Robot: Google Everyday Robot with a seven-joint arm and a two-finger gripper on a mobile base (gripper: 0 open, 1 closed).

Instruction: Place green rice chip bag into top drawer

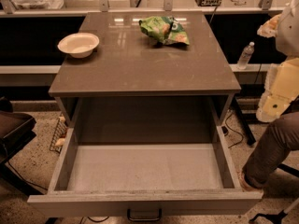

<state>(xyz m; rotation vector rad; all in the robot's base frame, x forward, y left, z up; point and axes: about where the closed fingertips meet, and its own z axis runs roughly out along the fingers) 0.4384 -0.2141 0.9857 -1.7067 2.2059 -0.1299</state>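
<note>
The green rice chip bag [164, 30] lies crumpled on the far middle of the brown table top [140, 69]. The top drawer [145, 167] is pulled fully out toward me, its flat bottom bare, with a small dark handle [144, 214] on its front. My gripper's open cream fingers are at the right edge of the view. My gripper [270, 26] is to the right of the table and well apart from the bag, with nothing seen in it.
A round cream bowl [78, 44] sits at the table's far left. A water bottle [245, 55] stands on a ledge to the right. A person's leg and shoe [268, 153] are by the drawer's right side. A dark chair [14, 129] is at the left.
</note>
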